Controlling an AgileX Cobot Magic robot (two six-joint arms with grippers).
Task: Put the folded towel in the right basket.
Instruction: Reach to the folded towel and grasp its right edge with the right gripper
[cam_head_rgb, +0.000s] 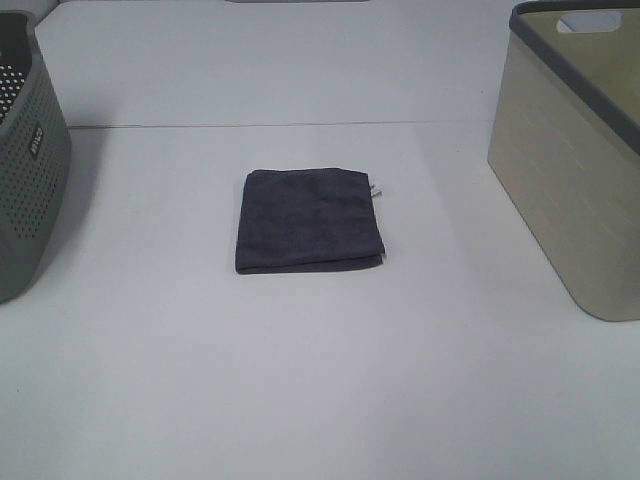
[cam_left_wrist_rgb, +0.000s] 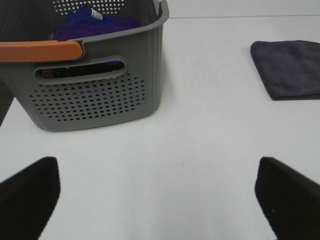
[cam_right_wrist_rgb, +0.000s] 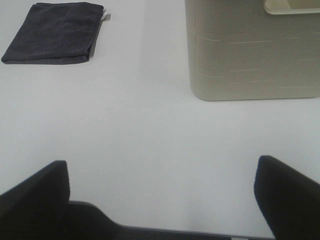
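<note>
The folded towel lies flat on the white bench, well away from the right basket. Its little white tag is on the edge facing that basket. A grey basket with holes sits even farther off, past the towel. The left fingers are spread wide and hold nothing. So are the right fingers.

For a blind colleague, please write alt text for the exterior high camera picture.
A dark charcoal-grey folded terry towel lies flat in the middle of a white table. A grey-green perforated plastic basket stands at the left edge, a beige solid-walled plastic bin with a dark grey rim at the right.
</note>
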